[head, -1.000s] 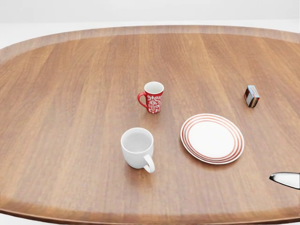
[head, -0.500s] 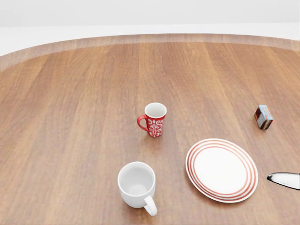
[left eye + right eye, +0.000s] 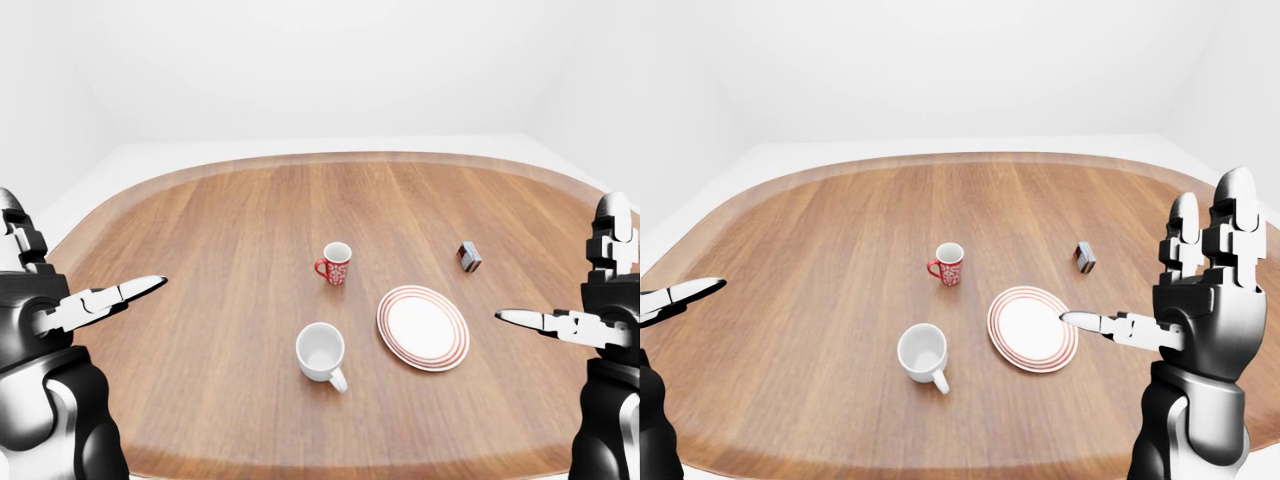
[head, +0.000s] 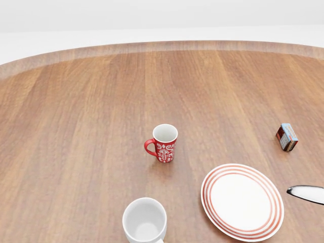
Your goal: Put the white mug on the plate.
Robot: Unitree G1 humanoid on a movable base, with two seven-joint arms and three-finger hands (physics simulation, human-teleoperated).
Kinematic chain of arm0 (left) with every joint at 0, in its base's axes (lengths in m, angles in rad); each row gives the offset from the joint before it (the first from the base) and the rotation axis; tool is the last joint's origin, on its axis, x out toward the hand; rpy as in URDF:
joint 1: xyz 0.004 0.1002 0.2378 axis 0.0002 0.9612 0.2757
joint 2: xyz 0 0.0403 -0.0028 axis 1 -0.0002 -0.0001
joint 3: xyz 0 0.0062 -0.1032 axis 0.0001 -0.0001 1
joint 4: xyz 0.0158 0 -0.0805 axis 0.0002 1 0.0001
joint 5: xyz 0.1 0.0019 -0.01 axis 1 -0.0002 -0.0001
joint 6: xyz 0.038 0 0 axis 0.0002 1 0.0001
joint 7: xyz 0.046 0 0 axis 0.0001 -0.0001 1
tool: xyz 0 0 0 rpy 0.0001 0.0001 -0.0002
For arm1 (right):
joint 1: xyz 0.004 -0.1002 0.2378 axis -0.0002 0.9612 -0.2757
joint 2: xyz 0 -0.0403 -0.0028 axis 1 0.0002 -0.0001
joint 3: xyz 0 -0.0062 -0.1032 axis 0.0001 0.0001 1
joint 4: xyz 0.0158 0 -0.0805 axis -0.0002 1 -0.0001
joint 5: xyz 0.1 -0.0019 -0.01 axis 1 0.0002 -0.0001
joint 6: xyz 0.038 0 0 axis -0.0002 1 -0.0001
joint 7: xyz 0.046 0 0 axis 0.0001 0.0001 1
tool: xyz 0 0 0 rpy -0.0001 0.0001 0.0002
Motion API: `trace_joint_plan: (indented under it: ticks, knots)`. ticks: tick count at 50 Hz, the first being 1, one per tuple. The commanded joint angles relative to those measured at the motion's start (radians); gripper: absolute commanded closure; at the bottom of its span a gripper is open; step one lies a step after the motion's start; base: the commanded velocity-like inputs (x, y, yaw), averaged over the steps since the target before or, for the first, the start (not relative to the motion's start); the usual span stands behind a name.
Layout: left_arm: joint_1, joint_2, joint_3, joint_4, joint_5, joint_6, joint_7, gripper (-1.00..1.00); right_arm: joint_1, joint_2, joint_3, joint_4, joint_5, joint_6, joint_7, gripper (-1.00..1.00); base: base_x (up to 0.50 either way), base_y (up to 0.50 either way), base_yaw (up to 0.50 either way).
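The white mug stands upright on the wooden table, handle toward the view's bottom right. It also shows at the bottom of the head view. The white plate with red rings lies just right of it, a small gap between them. My left hand is open at the left edge, far from the mug. My right hand is open at the right, fingers upright, one finger pointing over the plate's right side; its tip shows in the head view. Both hands are empty.
A red patterned mug stands above the white mug in the view. A small box stands upper right of the plate. The table's curved near edge runs along the bottom.
The head view has shifted: all things slide down the picture, so the white mug now sits at the bottom edge. The things keep their places relative to each other.
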Motion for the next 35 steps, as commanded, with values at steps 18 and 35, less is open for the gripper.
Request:
trace_joint_plan:
  ticks: [18, 35]
  knots:
    - [0.001, -0.004, -0.007, -0.002, 0.011, 0.000, -0.003, -1.00, -0.470, -0.296, 0.473, 0.170, -0.819, 0.000, 0.394, -1.00, 0.00, 0.00, 0.00]
    - [-0.001, -0.005, -0.013, 0.015, 0.015, 0.000, -0.004, -1.00, -0.734, -0.142, 0.540, 0.513, -1.386, 0.000, 0.541, -1.00, 0.00, 0.00, 0.00]
